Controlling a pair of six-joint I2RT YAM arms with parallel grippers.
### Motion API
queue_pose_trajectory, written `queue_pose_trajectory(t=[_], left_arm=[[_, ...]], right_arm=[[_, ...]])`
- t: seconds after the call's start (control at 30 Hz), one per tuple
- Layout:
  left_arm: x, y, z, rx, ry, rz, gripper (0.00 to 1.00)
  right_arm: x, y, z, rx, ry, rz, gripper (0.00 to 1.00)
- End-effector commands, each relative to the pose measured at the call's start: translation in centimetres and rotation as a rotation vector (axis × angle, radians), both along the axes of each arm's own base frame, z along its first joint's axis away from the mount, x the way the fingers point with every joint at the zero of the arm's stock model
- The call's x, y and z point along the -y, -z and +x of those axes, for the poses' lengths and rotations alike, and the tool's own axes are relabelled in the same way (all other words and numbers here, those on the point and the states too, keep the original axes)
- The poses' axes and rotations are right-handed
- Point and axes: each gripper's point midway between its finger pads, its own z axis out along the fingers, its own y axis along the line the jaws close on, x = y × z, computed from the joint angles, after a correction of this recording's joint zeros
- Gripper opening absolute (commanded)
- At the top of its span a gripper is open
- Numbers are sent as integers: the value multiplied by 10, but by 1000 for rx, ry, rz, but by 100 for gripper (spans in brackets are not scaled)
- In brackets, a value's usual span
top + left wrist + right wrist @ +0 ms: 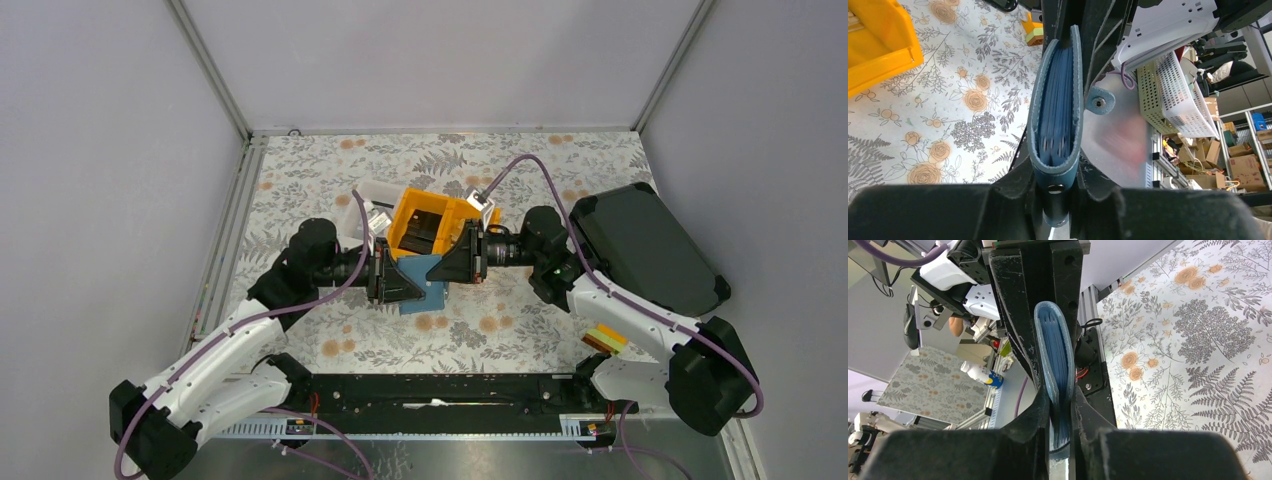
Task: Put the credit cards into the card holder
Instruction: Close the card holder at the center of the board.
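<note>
Gripping the card holder point(425, 285) from both ends — left gripper point(1057, 181) and right gripper point(1060, 410) are each clamped tight on it, folded closed, just beside the orange bin point(430, 225).

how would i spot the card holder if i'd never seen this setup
On the floral table, find the orange bin at the centre. Just on its near side, the left gripper and right gripper pinch one small folded thing from opposite ends: the card holder. It is the only teal-blue item, with darker blue pockets inside.
</note>
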Motion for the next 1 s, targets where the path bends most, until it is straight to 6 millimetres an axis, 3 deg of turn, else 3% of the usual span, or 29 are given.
queue_pose_trajectory(t=[0.0,0.03,0.2,0.3,0.43,0.6,0.97], left_arm=[[2,-17,1,66,17,-60,5],[1,-17,1,64,17,-59,0],[-4,-17,15,93,-70,-16,0],[-12,-15,39,103,-184,72,0],[-21,-6,65,75,-291,181,0],[-20,14,70,18,-293,210,0],[-21,32,69,-54,-282,228,0]], right_arm=[[3,-19,2,69,18,56,2],[3,-19,4,68,31,50,9],[9,-18,31,69,205,-34,64],[24,-12,46,96,339,-120,73],[42,4,58,73,476,-213,76],[50,18,59,6,538,-222,71],[26,30,49,-65,482,-214,63]])
